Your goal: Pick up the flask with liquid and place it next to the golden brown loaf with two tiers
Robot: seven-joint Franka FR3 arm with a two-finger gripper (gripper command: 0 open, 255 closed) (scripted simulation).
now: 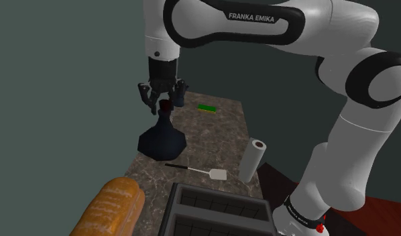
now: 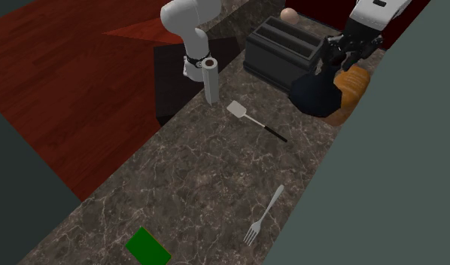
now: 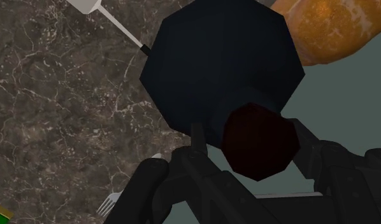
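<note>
The flask [image 1: 162, 139] is dark navy, with a wide body and a dark red stopper [image 3: 256, 141]. My black gripper [image 1: 163, 100] comes down on it from above and is shut on its narrow neck just under the stopper. The flask hangs upright over the marble counter [image 1: 212, 144]; I cannot tell whether its base touches the surface. The golden brown loaf [image 1: 112, 204] lies at the counter's near end by the wall. In the second exterior view the flask [image 2: 315, 92] overlaps the loaf [image 2: 351, 86] under the gripper [image 2: 341, 51]. In the wrist view the loaf [image 3: 329, 28] lies just beyond the flask body [image 3: 221, 60].
A dark toaster [image 1: 219, 211] stands near the stand. A white paper roll [image 1: 252, 159] stands upright at the counter's edge, and a spatula [image 1: 199, 171] lies between it and the flask. Farther off lie a fork [image 2: 263, 217] and a green block [image 1: 206, 108]. A grey wall [image 1: 65, 87] lines the counter.
</note>
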